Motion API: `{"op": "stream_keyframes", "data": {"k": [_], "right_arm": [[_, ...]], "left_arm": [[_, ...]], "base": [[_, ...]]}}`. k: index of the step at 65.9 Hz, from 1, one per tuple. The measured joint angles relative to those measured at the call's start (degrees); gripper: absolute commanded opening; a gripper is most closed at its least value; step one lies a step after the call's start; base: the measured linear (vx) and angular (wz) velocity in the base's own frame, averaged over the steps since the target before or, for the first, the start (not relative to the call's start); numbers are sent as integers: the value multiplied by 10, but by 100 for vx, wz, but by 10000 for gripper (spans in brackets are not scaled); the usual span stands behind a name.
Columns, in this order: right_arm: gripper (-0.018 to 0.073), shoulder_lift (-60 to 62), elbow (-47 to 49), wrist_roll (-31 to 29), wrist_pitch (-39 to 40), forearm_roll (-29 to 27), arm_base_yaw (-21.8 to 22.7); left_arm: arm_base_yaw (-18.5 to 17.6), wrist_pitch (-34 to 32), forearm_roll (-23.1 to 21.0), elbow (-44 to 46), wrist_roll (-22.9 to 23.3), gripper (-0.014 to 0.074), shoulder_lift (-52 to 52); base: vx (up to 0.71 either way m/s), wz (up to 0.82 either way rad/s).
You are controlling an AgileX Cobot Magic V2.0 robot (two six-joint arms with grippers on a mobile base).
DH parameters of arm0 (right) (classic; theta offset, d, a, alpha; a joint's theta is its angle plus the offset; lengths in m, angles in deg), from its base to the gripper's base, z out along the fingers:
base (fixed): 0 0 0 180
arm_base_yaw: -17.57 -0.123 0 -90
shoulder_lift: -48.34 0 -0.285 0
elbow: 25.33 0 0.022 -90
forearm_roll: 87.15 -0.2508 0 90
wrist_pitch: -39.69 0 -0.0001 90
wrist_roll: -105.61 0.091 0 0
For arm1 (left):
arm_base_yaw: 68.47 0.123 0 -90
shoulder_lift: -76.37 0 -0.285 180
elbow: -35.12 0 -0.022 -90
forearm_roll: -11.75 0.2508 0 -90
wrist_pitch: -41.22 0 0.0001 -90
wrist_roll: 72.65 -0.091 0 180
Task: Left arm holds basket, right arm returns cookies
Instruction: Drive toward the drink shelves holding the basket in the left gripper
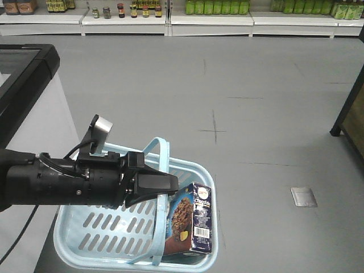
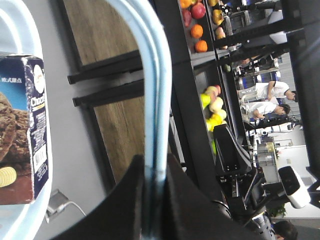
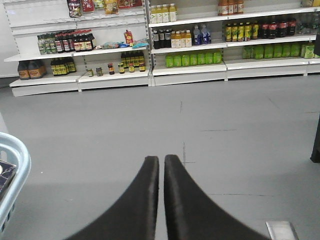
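Observation:
The light blue basket [image 1: 85, 227] hangs low over the grey floor. Its two hoop handles [image 1: 163, 149] are pressed together in my left gripper [image 1: 170, 183], which is shut on them. In the left wrist view the handles [image 2: 156, 100] run straight up from between the black fingers [image 2: 131, 200]. The cookies [image 1: 196, 219], a dark navy box with a chocolate cookie picture, stand upright in the basket's right end. The cookies [image 2: 22, 135] also show in the left wrist view. My right gripper [image 3: 161, 159] is shut on nothing, held over bare floor to the right of the basket rim [image 3: 15, 155].
Store shelves [image 1: 210, 17] with bottles line the far wall, and the shelves [image 3: 190, 60] fill the top of the right wrist view. A black-edged counter [image 1: 23, 74] stands at left. A dark stand [image 1: 348, 108] is at right. A metal floor plate [image 1: 303, 197] lies right of the basket.

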Motion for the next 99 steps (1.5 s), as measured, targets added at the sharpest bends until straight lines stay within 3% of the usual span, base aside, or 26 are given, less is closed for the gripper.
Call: {"op": "stream_keyframes", "data": {"k": [99], "right_arm": [[-6, 0, 0, 0, -1, 0, 0]], "left_arm": [[0, 0, 0, 0, 0, -3, 0]], "base": [[48, -1]]}}
